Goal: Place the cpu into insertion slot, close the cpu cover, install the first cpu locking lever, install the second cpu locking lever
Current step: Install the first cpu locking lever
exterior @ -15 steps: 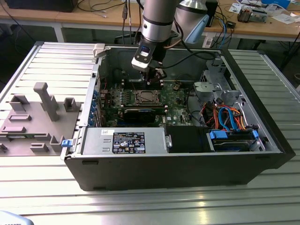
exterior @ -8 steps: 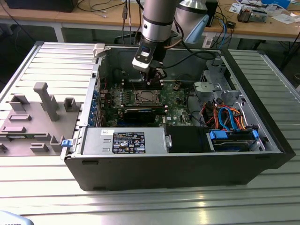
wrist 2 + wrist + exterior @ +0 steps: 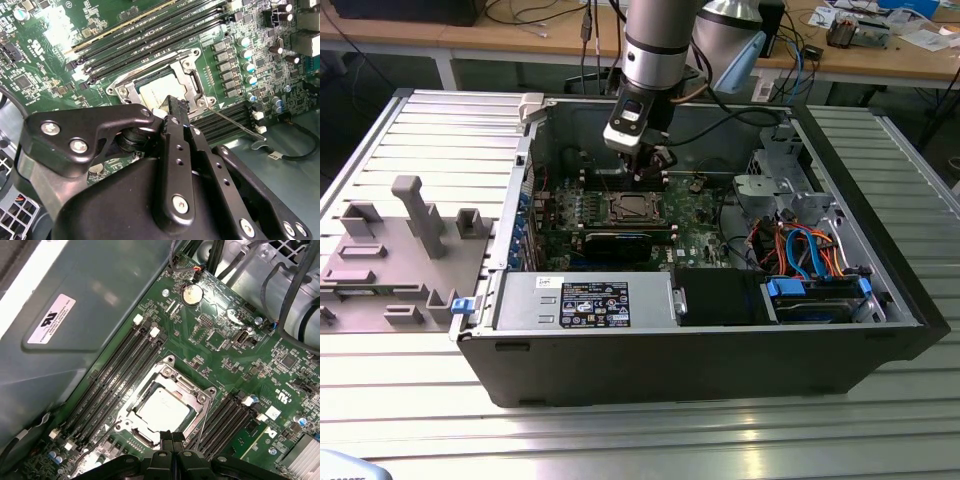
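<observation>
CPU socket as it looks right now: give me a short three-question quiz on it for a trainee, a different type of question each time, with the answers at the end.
1. True or false: the claw is holding the cpu up in the air.
2. The cpu cover is: A) standing upright, B) lying flat around the cpu's top, C) off the board.
3. Fill in: the round coin battery sits on the green ____.
Key: 1 false; 2 B; 3 motherboard.
</observation>
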You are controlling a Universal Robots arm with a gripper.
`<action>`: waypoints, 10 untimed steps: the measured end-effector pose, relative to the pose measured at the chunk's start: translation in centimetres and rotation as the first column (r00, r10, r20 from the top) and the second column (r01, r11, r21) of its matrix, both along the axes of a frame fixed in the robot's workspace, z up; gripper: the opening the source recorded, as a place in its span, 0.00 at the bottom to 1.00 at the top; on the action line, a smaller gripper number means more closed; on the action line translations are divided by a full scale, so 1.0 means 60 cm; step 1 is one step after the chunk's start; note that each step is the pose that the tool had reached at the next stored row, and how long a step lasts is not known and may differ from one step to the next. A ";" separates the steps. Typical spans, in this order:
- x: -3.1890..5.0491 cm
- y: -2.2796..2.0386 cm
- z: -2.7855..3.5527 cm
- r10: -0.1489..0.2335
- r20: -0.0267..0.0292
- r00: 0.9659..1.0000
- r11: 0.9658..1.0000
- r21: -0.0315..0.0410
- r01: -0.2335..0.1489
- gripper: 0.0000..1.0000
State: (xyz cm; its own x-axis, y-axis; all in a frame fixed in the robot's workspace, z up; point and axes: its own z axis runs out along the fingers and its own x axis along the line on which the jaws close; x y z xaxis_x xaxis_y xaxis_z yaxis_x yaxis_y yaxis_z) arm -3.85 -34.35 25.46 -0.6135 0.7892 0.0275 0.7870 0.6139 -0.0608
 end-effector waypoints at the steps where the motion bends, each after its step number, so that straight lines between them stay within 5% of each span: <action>1: 0.000 0.0000 0.000 0.002 0.000 1.000 1.000 0.000 -0.002 0.11; 10: 0.000 0.0000 0.000 0.027 0.000 1.000 1.000 0.000 -0.027 0.11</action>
State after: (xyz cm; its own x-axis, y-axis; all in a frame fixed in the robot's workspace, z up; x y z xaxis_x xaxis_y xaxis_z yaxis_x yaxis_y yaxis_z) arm -3.85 -34.35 25.46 -0.6349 0.7721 0.0275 0.7699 0.6353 -0.0607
